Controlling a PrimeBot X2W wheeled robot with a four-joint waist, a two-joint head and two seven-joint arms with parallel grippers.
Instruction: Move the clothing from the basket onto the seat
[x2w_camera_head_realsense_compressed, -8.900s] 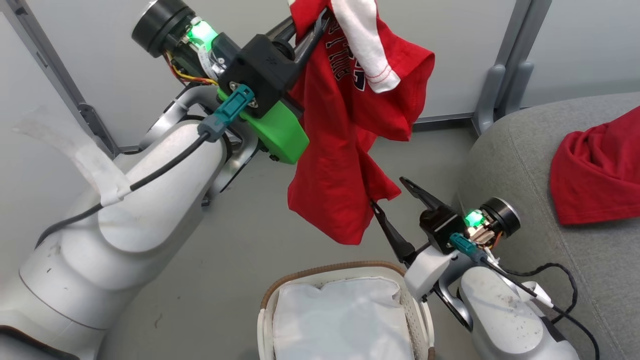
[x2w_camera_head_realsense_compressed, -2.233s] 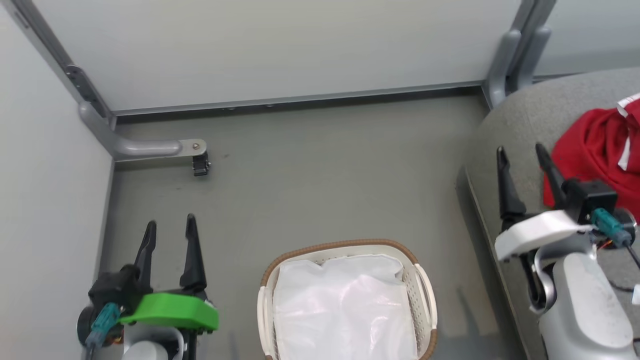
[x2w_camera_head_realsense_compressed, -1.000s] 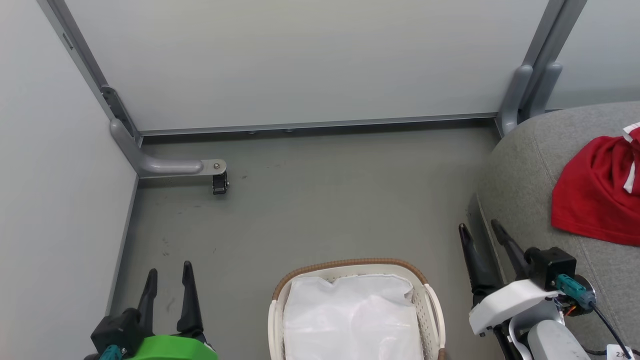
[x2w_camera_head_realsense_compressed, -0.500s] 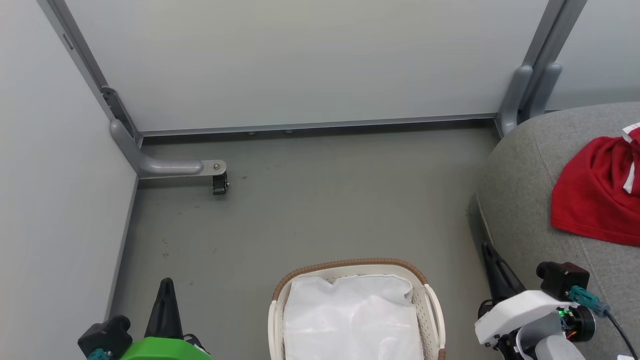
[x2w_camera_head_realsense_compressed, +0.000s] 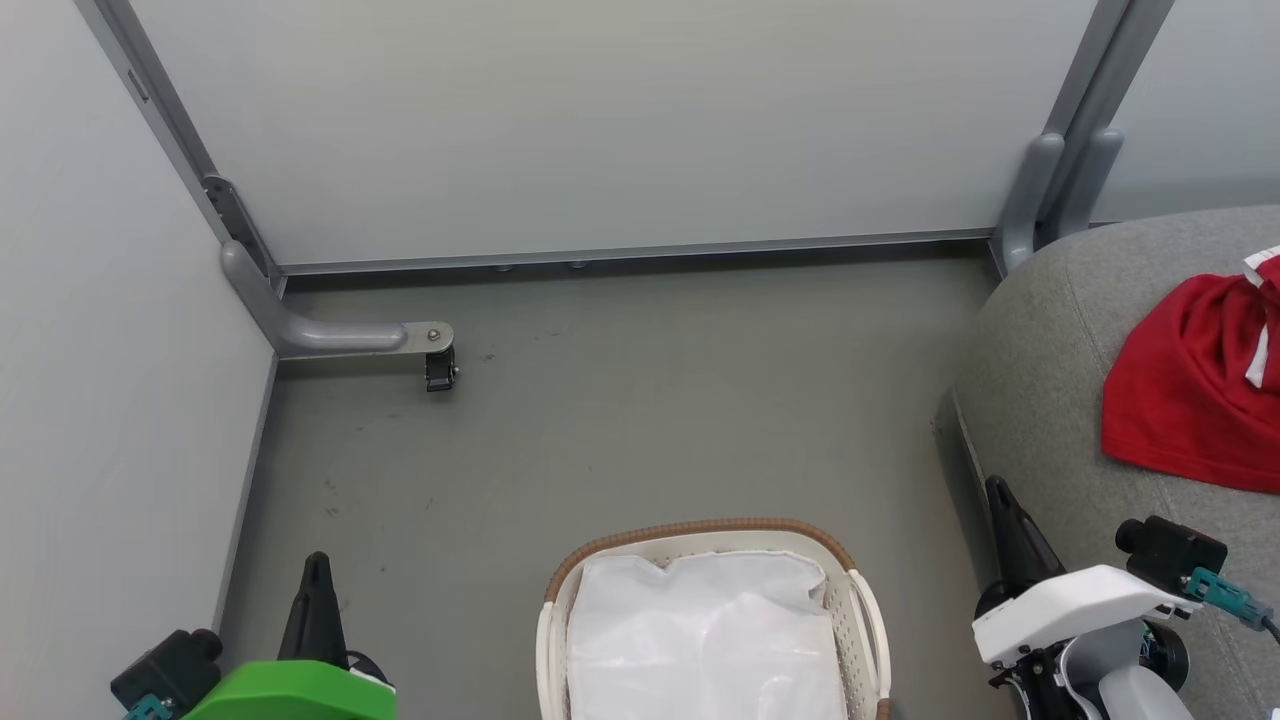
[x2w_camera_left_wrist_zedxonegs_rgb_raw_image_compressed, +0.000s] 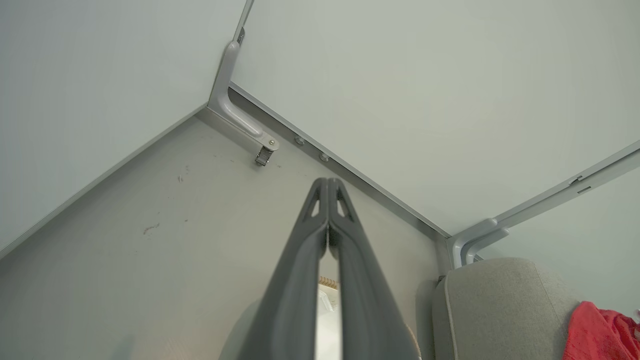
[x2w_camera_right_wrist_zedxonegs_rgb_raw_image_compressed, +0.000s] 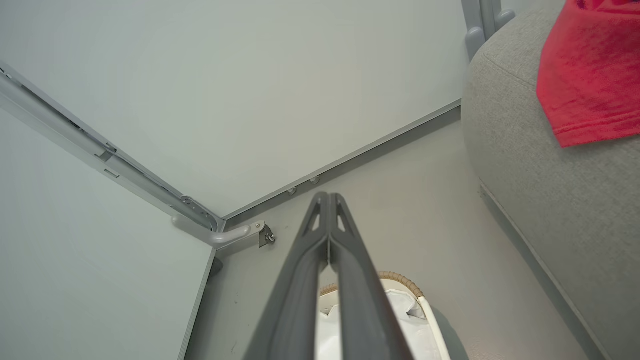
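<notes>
Red clothing (x2w_camera_head_realsense_compressed: 1195, 385) lies bunched on the grey seat (x2w_camera_head_realsense_compressed: 1040, 400) at the right, with a bit of white trim showing at the edge. The same clothing (x2w_camera_right_wrist_zedxonegs_rgb_raw_image_compressed: 590, 70) rests on the seat (x2w_camera_right_wrist_zedxonegs_rgb_raw_image_compressed: 545, 195) in the right wrist view, and a corner of the clothing (x2w_camera_left_wrist_zedxonegs_rgb_raw_image_compressed: 600, 335) shows in the left wrist view. The white basket (x2w_camera_head_realsense_compressed: 870, 620) with its brown rim stands at the bottom centre and holds just its white liner (x2w_camera_head_realsense_compressed: 700, 640). My left gripper (x2w_camera_head_realsense_compressed: 318, 575) is shut at the lower left, holding nothing. My right gripper (x2w_camera_head_realsense_compressed: 1000, 505) is shut beside the seat's front, also holding nothing.
Grey floor (x2w_camera_head_realsense_compressed: 620, 420) stretches between the basket and the pale wall panels. A grey metal bracket with a small black caster (x2w_camera_head_realsense_compressed: 438, 368) juts from the left corner. A grey upright post (x2w_camera_head_realsense_compressed: 1050, 190) stands by the seat's far corner.
Both grippers have shut their fingers and drawn back toward the bottom of the head view. The red clothing that hung from my left gripper now lies on the seat, and the basket stands where it was.
</notes>
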